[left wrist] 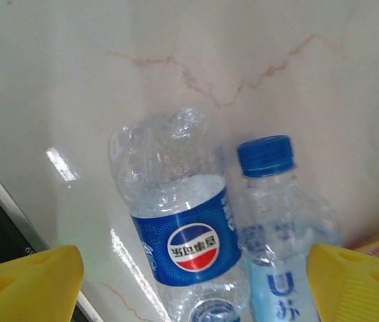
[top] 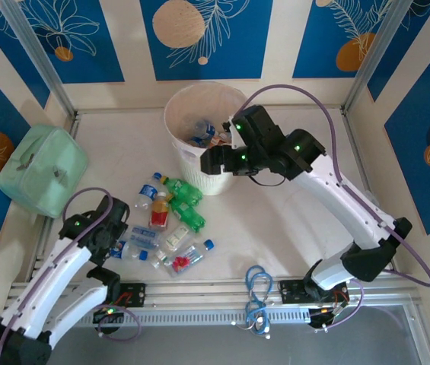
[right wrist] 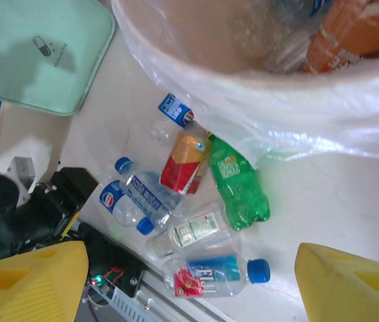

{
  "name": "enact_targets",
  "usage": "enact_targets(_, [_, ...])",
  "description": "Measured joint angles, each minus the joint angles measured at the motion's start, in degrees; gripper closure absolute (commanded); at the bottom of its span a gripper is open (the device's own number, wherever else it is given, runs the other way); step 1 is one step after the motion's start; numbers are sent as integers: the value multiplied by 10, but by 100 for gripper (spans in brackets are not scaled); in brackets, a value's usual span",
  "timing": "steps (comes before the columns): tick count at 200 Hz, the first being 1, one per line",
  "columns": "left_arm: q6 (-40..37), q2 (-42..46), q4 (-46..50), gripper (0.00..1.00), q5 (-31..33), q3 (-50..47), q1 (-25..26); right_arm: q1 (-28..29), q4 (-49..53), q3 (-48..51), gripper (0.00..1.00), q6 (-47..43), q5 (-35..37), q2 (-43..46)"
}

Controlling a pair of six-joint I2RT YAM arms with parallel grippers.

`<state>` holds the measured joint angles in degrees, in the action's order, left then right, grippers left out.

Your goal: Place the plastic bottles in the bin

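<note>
Several plastic bottles (top: pixel 170 222) lie in a heap on the table just in front of the cream-white bin (top: pixel 175 122), which holds more bottles (top: pixel 202 133). My left gripper (top: pixel 118 234) is low at the heap's left edge, open. Its yellow fingers (left wrist: pixel 25 282) straddle a clear Pepsi-labelled bottle (left wrist: pixel 182 228) and a blue-capped clear bottle (left wrist: pixel 276 221) without touching either. My right gripper (top: pixel 213 158) hangs open and empty over the bin's near rim (right wrist: pixel 196 60). Below it lie a green bottle (right wrist: pixel 237 184), a red-and-orange one (right wrist: pixel 184 161) and a Fiji bottle (right wrist: pixel 212 276).
A mint-green bag (top: pixel 42 169) sits at the left wall. A blue cable coil (top: pixel 258 293) lies at the near edge between the arm bases. The bin's clear liner (right wrist: pixel 296 114) drapes over its rim. Metal rails run along the near edge (top: pixel 215 293).
</note>
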<state>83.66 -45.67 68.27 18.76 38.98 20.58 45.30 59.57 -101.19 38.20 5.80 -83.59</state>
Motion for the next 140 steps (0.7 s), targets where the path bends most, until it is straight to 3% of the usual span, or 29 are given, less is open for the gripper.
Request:
enact_targets(35, [-4, -62, -45, 20, -28, -14, -29, 1, -10, 46, 19, 13, 0, 39])
enact_targets(140, [-10, -156, -171, 30, -53, -34, -39, -21, -19, 97, 19, 30, 0, 77])
